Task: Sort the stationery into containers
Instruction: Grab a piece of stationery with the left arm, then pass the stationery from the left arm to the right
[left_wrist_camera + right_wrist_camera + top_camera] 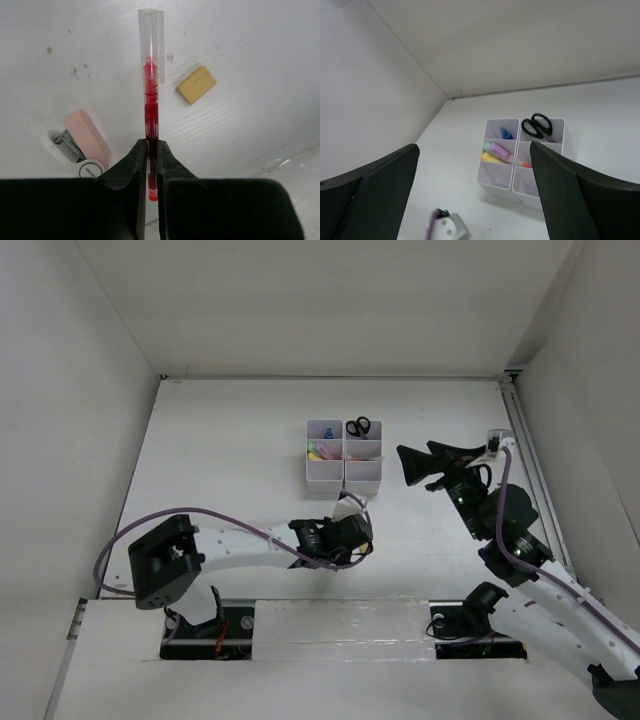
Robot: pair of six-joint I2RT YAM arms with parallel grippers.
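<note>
Black left jaws pinch a slim red pen (151,100) (clear-capped); right jaws gape wide.

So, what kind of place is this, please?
Probably a robot test cell in a lab, not an office: a white table enclosed by plain white wall panels, two white robot arms bolted at its near edge, and a white plastic divided organiser holding stationery.

Clear glossy plastic barrel on the red pen (151,100) at centre; matt tan eraser block (196,84) upper right; scuffed, grainy white tabletop (260,60).
</note>
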